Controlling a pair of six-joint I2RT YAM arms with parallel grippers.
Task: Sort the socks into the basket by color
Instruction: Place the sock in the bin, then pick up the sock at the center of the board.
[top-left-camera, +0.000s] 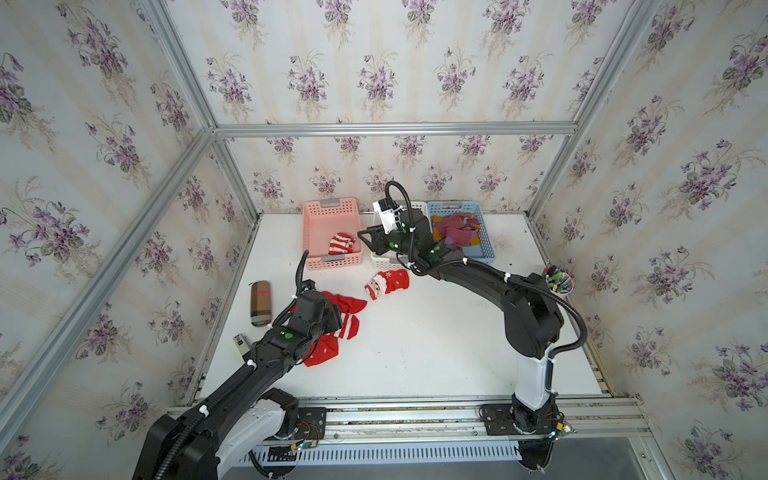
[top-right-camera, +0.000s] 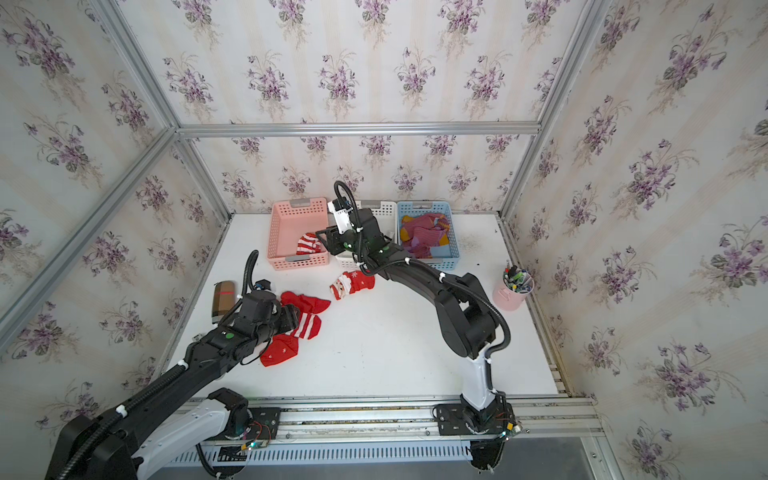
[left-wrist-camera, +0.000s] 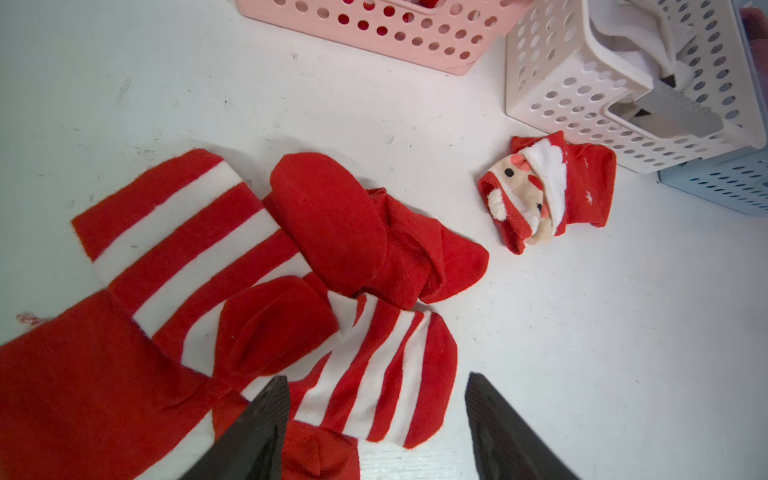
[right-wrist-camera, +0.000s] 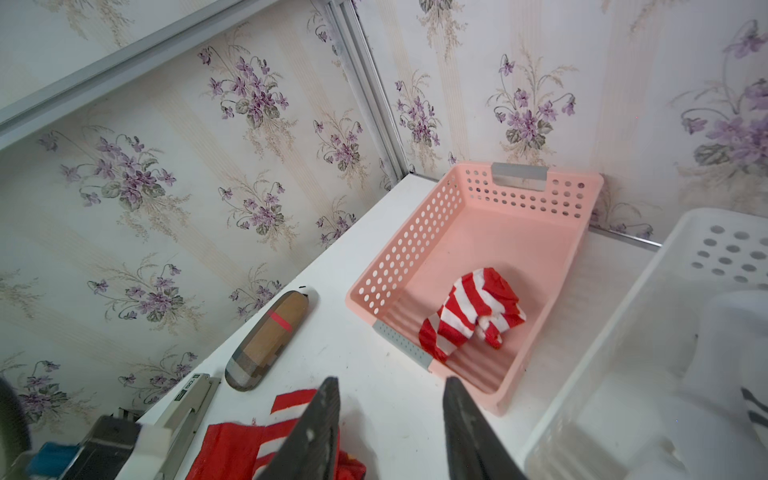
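Several red socks (top-left-camera: 347, 316) lie heaped on the white table, some white-striped (left-wrist-camera: 374, 370), one with snowflakes (top-left-camera: 322, 353). My left gripper (left-wrist-camera: 378, 376) hangs open just over the striped one, nothing between its fingers. A Santa-face sock (top-left-camera: 386, 284) lies apart near the white basket (top-left-camera: 384, 262). In the pink basket (top-left-camera: 309, 232) sits one crumpled red-and-white striped sock (right-wrist-camera: 471, 316). My right gripper (right-wrist-camera: 391, 379) is open and empty, above the table beside the pink basket. Maroon socks (top-left-camera: 455, 232) fill the blue basket (top-left-camera: 488, 245). White socks (left-wrist-camera: 623, 45) lie in the white basket.
A brown plaid case (top-left-camera: 260, 303) lies at the table's left edge, with a small grey labelled device (top-left-camera: 240, 345) in front of it. A pink cup of pens (top-left-camera: 559, 284) stands at the right edge. The three baskets line the back wall.
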